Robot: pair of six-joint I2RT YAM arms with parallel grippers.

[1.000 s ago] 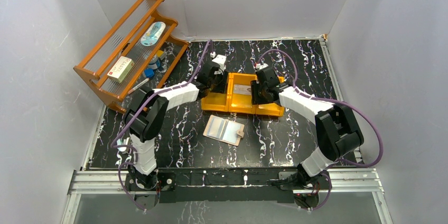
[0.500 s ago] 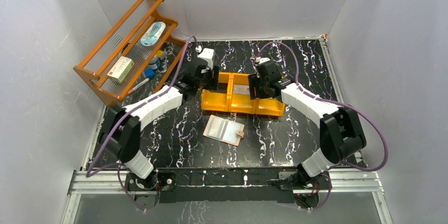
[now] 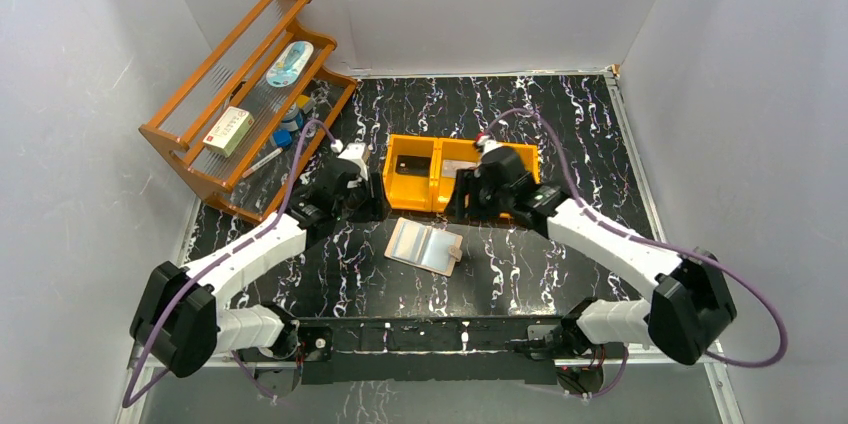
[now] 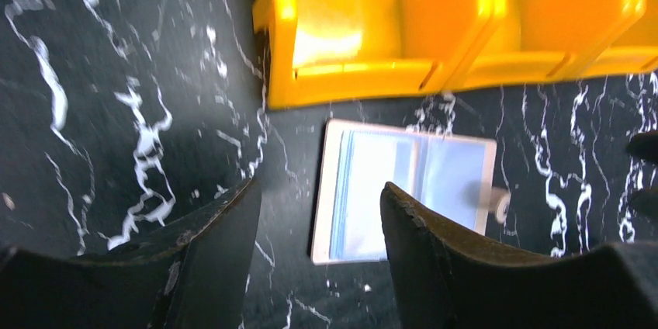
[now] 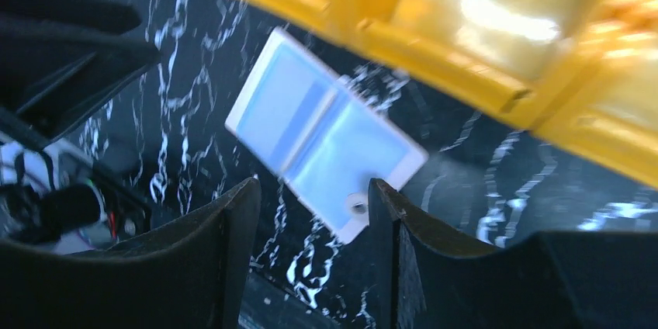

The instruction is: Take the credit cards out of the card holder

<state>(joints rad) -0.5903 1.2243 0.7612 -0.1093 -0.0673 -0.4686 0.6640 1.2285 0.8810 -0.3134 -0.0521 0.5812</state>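
Card holder (image 3: 425, 247) lies opened flat mid-frame, inside up for access; left pincer (image 4: 318, 189) and right pincer (image 5: 314, 183) hover parted, empty.

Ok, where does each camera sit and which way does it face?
Top external: above and behind, looking down on the table; the left arm and right arm show.
Left wrist: on the left arm, looking down past the left gripper at the card holder and orange tray.
Right wrist: on the right arm, looking down past the right gripper at both too.
Shared: all three show the open card holder.
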